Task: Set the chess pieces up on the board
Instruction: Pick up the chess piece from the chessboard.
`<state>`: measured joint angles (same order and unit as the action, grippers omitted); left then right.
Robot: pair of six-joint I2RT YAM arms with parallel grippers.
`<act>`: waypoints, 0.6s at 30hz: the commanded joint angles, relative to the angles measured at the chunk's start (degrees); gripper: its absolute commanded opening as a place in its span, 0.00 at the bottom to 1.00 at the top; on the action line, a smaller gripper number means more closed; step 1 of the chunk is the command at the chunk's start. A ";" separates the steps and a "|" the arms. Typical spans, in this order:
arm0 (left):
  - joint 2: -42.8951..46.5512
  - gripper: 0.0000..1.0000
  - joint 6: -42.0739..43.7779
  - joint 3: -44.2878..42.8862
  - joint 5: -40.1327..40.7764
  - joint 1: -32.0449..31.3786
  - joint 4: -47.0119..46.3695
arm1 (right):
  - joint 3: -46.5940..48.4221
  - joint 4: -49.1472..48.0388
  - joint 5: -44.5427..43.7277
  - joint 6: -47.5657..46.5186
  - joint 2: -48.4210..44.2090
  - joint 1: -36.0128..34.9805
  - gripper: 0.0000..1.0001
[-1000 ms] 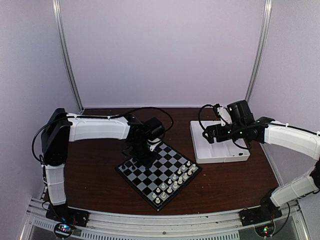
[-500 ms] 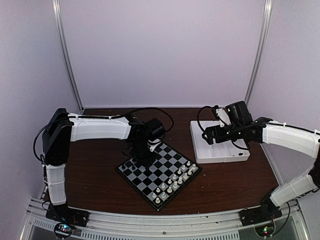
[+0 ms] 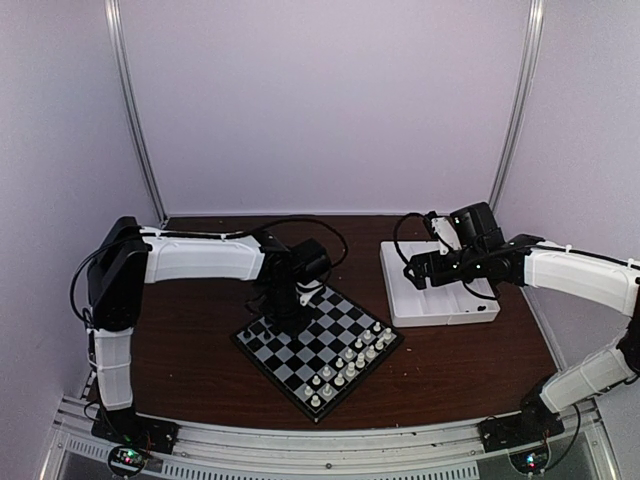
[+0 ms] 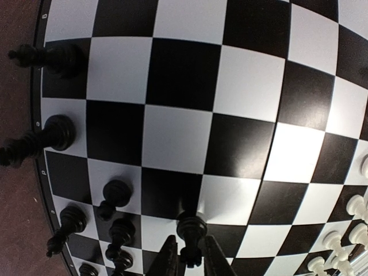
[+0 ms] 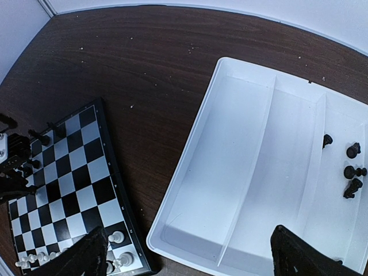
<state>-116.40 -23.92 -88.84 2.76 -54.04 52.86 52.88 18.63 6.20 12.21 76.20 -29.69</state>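
From above, the left tool (image 3: 290,318) sits low over the far-left edge of the board (image 3: 300,357) on the table (image 3: 195,340), the right tool (image 3: 412,272) above the white tray (image 3: 440,318); left wrist: fingers (image 4: 167,261) open around a standing black chess piece (image 4: 191,227); right wrist: jaws wide apart over the tray, which holds several black pieces (image 5: 351,171).

Soft even light, strong fisheye bulge and pale glare across the board (image 4: 190,132).
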 commanded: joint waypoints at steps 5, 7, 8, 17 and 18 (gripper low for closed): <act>-0.68 0.09 0.98 -3.61 0.12 -0.10 3.08 | 0.83 -0.66 -0.59 0.22 0.52 0.24 0.98; -0.24 0.07 1.59 -5.07 1.07 -0.09 4.26 | 0.82 -0.75 -0.57 0.27 0.52 0.26 0.98; 0.03 0.05 1.88 -5.75 1.37 -0.10 4.72 | 0.82 -0.66 -0.64 0.27 0.52 0.25 0.97; -0.27 0.05 5.27 -12.86 3.47 0.31 5.61 | 0.62 -1.05 -0.64 0.51 0.61 0.33 0.98; -1.20 0.05 5.81 -14.12 3.92 0.49 5.86 | 0.68 -1.07 -0.46 0.60 0.57 0.33 0.97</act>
<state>-116.46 -21.06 -98.06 4.25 -54.00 57.93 52.88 18.61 6.20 12.23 76.20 -29.69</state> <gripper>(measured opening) 0.098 0.975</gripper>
